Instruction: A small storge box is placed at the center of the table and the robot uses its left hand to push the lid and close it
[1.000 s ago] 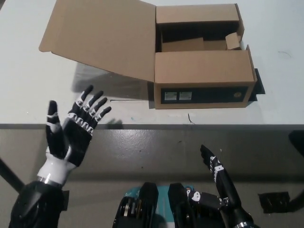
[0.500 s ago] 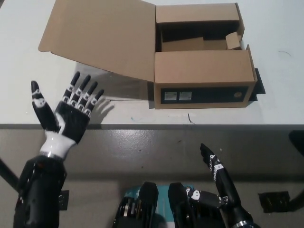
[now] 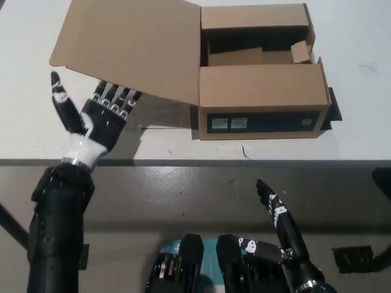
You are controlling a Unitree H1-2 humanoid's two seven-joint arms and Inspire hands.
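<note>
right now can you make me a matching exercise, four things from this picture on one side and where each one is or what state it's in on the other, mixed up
Things:
1. lid
2. left hand
3. right hand
4. storage box

Places or states:
A. low near the picture's bottom, off the table
B. standing on the table, open at the top, labels on its front
C. swung open to the box's left, its outer edge raised off the table
D. open, palm up, fingertips tucked under the lid's near edge

Pairs: 1-C, 2-D, 3-A, 4-B
</note>
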